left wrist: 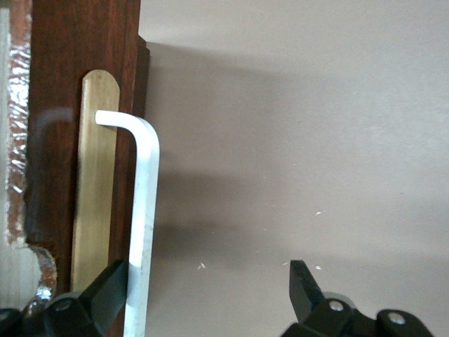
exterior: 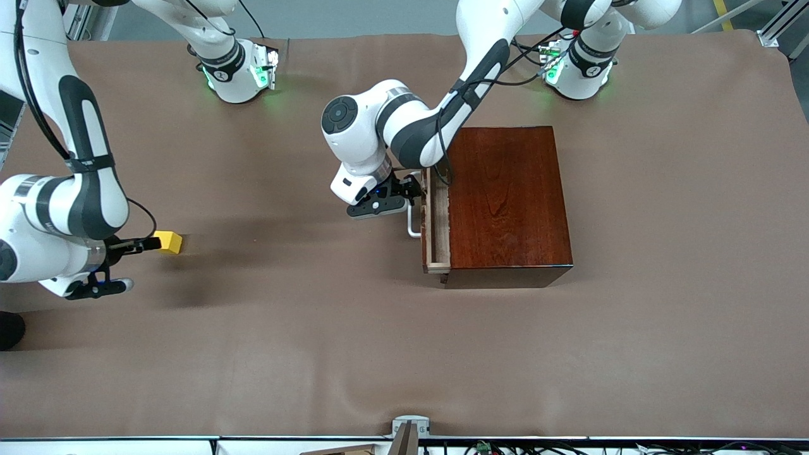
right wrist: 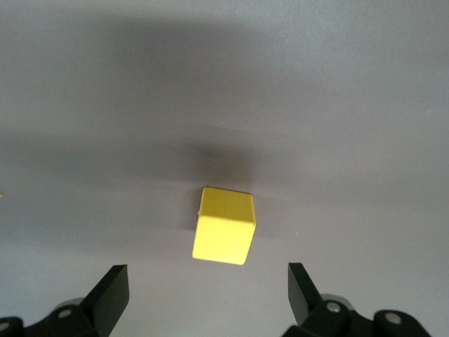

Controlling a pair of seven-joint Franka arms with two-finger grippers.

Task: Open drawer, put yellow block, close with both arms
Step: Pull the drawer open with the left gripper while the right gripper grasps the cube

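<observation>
The reddish-brown wooden box (exterior: 512, 196) stands in the middle of the table. Its drawer (exterior: 437, 221) is pulled out a little toward the right arm's end, and its light wood lining shows. My left gripper (exterior: 412, 191) is open at the white handle (exterior: 413, 225). In the left wrist view the handle bar (left wrist: 144, 217) lies between the open fingers of the left gripper (left wrist: 207, 289), close against one finger (left wrist: 105, 291). The yellow block (exterior: 169, 242) sits on the table. My right gripper (exterior: 141, 244) is open well above the table, short of the block. In the right wrist view the block (right wrist: 224, 226) lies just ahead of the open right gripper (right wrist: 207, 291).
A brown cloth (exterior: 354, 328) covers the whole table. A small grey fixture (exterior: 409, 428) sits at the table's edge nearest the front camera. A dark object (exterior: 9, 330) shows at the right arm's end of the table.
</observation>
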